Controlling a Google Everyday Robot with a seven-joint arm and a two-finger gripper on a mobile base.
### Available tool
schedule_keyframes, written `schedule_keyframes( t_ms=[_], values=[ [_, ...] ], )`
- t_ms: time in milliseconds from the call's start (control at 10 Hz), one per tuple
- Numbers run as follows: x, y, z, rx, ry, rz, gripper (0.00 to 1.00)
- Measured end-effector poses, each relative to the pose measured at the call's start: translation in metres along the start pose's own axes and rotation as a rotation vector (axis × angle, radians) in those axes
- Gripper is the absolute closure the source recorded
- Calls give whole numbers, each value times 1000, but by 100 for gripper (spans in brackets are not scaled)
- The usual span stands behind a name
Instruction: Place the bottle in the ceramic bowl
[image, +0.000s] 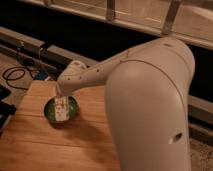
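Observation:
The green ceramic bowl (49, 112) sits on the wooden table (55, 147) at the left. My gripper (62, 101) reaches down from the big white arm (145, 100) right over the bowl. It is shut on the bottle (62, 114), a slim pale bottle with a printed label. The bottle hangs upright below the gripper with its lower end inside the bowl. I cannot tell whether it touches the bowl's bottom. The arm hides the right part of the table.
A coil of black cable (15, 76) lies on the floor beyond the table's far left edge. A dark object (4, 107) sits at the left border. A low ledge (60, 55) and a railing run behind the table.

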Motion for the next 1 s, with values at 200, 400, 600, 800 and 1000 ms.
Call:
schedule_keyframes(
  t_ms=[200, 400, 600, 800, 1000],
  values=[
    [-6, 4, 15, -110, -25, -21, 100],
    [-15, 16, 28, -163, -39, -43, 100],
    [-19, 38, 36, -220, -55, -78, 100],
    [-19, 46, 38, -228, -52, -91, 99],
    [-18, 44, 38, -227, -51, -89, 83]
  ],
)
